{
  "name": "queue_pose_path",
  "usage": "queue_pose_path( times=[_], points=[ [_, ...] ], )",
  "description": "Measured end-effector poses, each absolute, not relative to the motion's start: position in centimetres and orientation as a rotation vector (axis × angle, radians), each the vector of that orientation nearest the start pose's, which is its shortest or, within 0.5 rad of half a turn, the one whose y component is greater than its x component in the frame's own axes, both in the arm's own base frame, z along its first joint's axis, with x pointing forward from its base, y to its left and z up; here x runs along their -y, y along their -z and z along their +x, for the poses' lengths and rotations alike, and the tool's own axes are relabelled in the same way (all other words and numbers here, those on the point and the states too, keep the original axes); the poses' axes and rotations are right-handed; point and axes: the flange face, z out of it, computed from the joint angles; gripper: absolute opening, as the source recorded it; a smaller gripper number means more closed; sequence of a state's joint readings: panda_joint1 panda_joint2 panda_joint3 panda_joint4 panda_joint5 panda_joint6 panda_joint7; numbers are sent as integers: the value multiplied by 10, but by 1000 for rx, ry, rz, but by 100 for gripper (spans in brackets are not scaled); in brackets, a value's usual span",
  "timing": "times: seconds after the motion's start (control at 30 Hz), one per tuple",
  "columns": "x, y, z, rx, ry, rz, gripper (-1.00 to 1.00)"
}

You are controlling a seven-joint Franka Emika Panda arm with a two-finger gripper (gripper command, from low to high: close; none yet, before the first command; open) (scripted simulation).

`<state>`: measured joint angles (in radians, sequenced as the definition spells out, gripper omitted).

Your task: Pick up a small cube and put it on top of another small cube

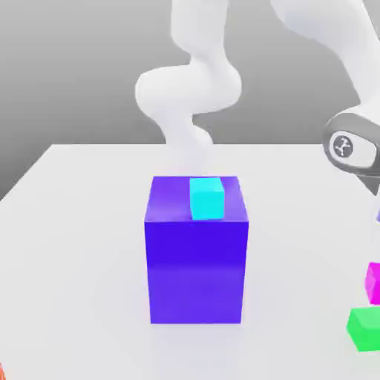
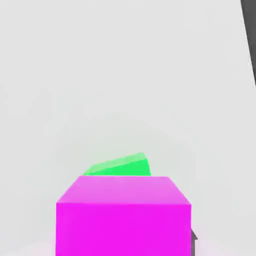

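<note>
Pincer's clamped on the pink cube, and green cube sits just off it, roughly 6 o'clock in the exterior view.

Sm. pink cube is bright, plain pink w/ flat sides. It's in the robot's hand, held right under it, top flat & sides lined up w/ the hand, not tipped. Other sm. cube, the green one, is bright green, abt. same size as the pink. It sits past the pink one as seen from the hand, turned a bit, part hid behind it. Can't tell if the 2 touch.
</note>
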<state>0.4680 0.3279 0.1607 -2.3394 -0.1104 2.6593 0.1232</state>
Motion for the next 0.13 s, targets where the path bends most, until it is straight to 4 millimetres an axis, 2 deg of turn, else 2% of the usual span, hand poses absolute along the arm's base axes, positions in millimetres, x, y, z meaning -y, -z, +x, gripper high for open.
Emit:
queue_pose_path(
  times=[0.03,0.13],
  points=[
    [-308,-185,413,919,-2,-3004,100],
    [-308,-185,413,919,-2,-3004,100]
  ],
)
